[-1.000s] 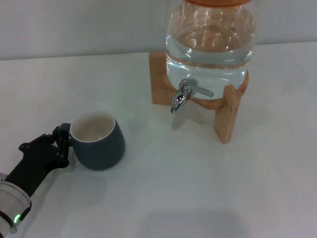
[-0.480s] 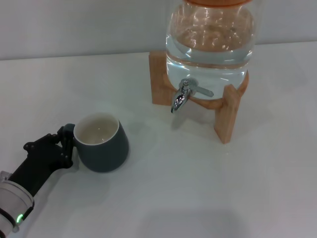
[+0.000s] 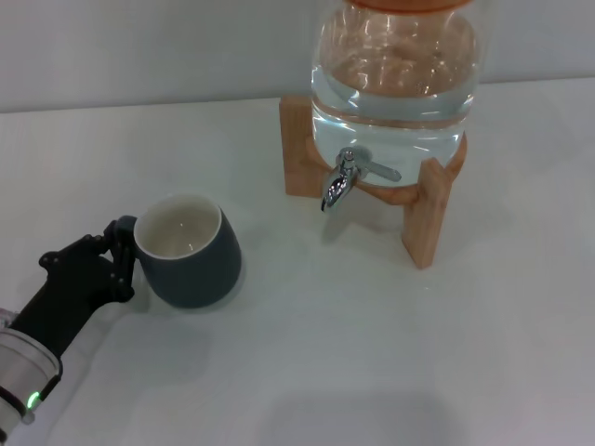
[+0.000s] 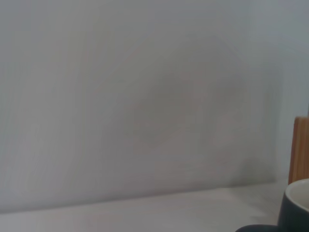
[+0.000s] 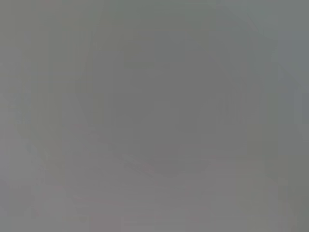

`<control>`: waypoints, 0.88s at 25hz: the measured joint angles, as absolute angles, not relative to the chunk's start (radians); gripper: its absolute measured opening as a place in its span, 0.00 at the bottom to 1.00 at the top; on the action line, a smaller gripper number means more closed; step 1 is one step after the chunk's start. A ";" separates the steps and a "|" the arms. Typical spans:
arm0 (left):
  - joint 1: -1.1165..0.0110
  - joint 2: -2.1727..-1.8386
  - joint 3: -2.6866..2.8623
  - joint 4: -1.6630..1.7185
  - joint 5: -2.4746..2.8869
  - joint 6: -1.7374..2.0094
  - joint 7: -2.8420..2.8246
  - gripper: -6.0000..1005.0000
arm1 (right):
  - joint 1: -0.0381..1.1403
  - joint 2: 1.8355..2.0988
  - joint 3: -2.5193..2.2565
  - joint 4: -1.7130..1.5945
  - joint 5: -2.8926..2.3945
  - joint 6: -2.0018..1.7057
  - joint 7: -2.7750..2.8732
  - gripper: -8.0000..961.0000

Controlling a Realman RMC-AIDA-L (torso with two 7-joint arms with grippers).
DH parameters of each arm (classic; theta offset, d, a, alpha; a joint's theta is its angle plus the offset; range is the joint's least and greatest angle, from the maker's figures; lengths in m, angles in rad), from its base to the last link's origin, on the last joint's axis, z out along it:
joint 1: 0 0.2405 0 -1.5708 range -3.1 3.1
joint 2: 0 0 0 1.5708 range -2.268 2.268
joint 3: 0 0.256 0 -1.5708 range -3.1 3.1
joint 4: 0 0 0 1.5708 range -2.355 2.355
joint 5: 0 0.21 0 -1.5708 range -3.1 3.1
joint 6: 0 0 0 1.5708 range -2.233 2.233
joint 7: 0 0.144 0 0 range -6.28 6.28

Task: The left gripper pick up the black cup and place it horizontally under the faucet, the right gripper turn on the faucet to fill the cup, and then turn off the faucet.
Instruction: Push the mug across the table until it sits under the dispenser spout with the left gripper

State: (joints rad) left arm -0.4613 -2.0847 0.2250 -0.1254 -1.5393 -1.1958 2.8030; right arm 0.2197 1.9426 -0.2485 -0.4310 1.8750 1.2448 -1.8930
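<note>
The black cup (image 3: 191, 253), dark teal with a cream inside, sits upright at the left of the white table, its mouth leaning slightly toward me. My left gripper (image 3: 119, 253) is shut on the cup's handle on its left side, and the white-and-grey arm runs off to the lower left corner. In the left wrist view part of the cup shows, at the picture's edge. The chrome faucet (image 3: 340, 182) juts from the clear water jar (image 3: 395, 74), well to the right of the cup and farther back. The right gripper is out of view, and the right wrist view is plain grey.
The jar rests on a wooden stand (image 3: 424, 216) whose legs reach the table (image 3: 372, 353) beside and behind the faucet. The stand's edge (image 4: 301, 150) also shows in the left wrist view. A pale wall lies behind.
The cup, held by my left gripper, has shifted a little to the right and then away from me, toward the jar. The faucet and the jar are unchanged.
</note>
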 joint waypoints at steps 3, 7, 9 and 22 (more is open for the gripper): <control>-0.472 -2.084 0.224 -0.124 -1.541 -1.208 2.803 0.11 | 0.222 1.941 -0.249 -0.431 1.875 1.243 -1.898 0.88; -0.495 -2.083 0.225 -0.123 -1.541 -1.202 2.803 0.11 | 0.224 1.941 -0.250 -0.430 1.874 1.243 -1.904 0.88; -0.504 -2.083 0.227 -0.123 -1.540 -1.196 2.803 0.11 | 0.224 1.941 -0.252 -0.430 1.874 1.243 -1.904 0.88; -0.523 -2.089 0.230 -0.135 -1.506 -1.154 2.803 0.11 | 0.222 1.943 -0.256 -0.430 1.874 1.245 -1.904 0.88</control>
State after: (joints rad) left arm -0.5234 -2.0891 0.2300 -0.1345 -1.5062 -1.1545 2.8025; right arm 0.2224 1.9435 -0.2556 -0.4297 1.8744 1.2454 -1.9037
